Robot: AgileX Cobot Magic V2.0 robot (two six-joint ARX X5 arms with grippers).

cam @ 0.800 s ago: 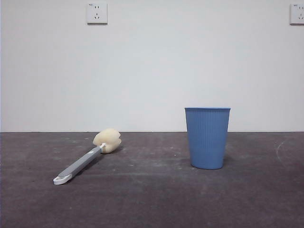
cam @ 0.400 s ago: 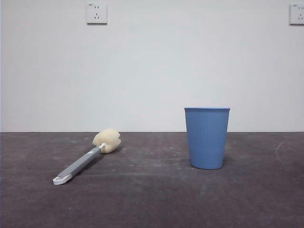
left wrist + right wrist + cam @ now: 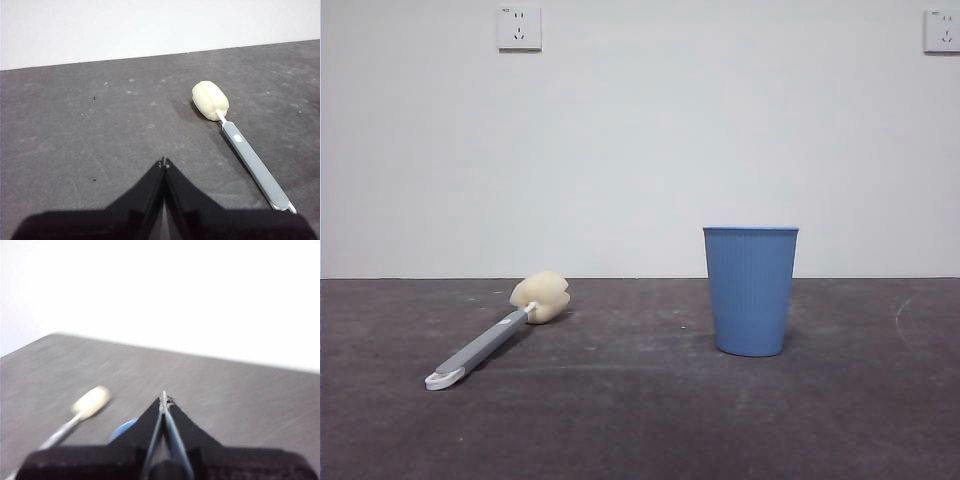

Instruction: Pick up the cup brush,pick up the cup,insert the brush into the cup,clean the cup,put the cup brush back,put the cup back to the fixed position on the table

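We see the cup brush (image 3: 497, 331) lying flat on the dark worktop (image 3: 640, 420), sponge head toward the wall, well apart from the upright blue cup (image 3: 750, 290). Our left gripper (image 3: 163, 161), jaws pressed together and empty, hangs above the worktop with the brush ahead and off to one side. Our right gripper (image 3: 164, 398), likewise closed on nothing, hovers over the cup. Two wall sockets (image 3: 519, 27) sit high behind.

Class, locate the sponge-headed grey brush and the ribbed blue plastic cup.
sponge-headed grey brush (image 3: 485, 345), front view, middle of grey handle.
ribbed blue plastic cup (image 3: 750, 292), front view, middle of ribbed wall.
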